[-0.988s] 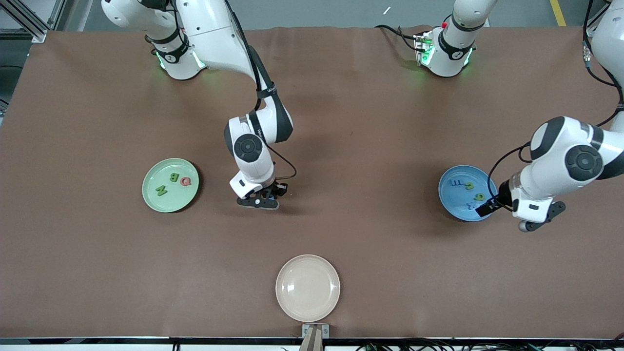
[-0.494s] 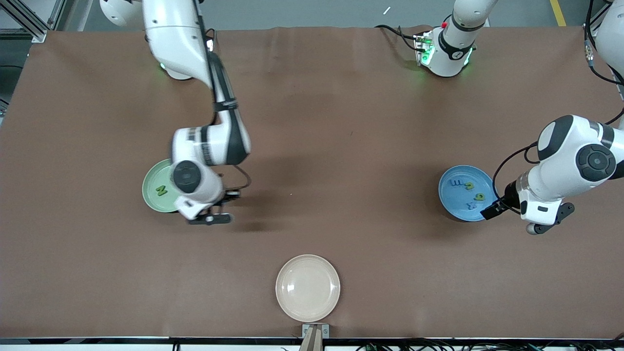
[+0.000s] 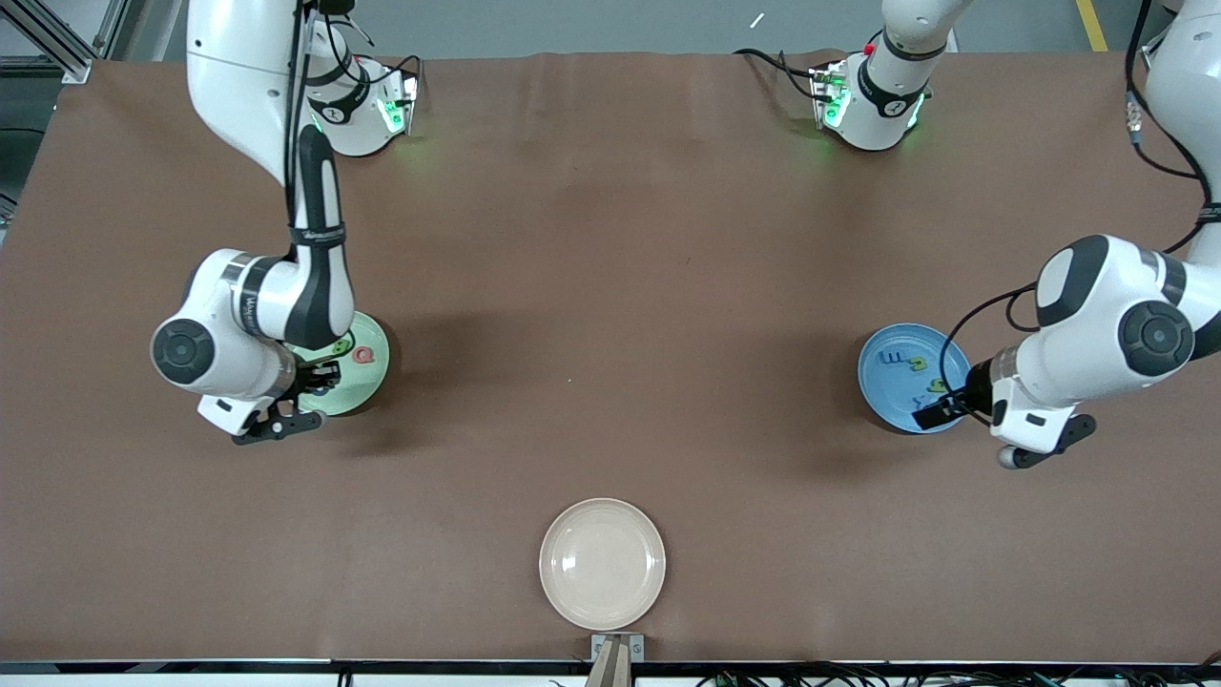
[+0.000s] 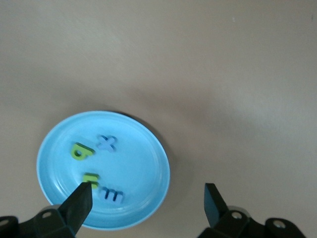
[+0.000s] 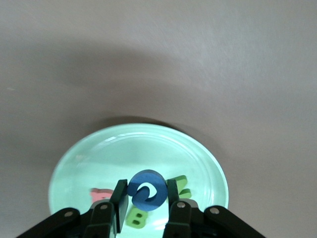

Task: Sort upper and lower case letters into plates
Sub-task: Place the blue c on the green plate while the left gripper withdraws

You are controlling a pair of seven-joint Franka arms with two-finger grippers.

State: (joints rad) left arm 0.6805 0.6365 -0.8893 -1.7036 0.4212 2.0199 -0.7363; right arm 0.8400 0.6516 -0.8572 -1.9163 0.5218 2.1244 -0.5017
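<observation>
So there's a beige cream plate sitting near the front camera's edge of the table, about midway between the two ends, with nothing lying in it. It's resting flat on a brown table cover that's stretching across the whole surface, showing a few faint creases up toward the bases.

glossy white arm shells, dark grey joint caps, black cables, green base lights, black claws
</observation>
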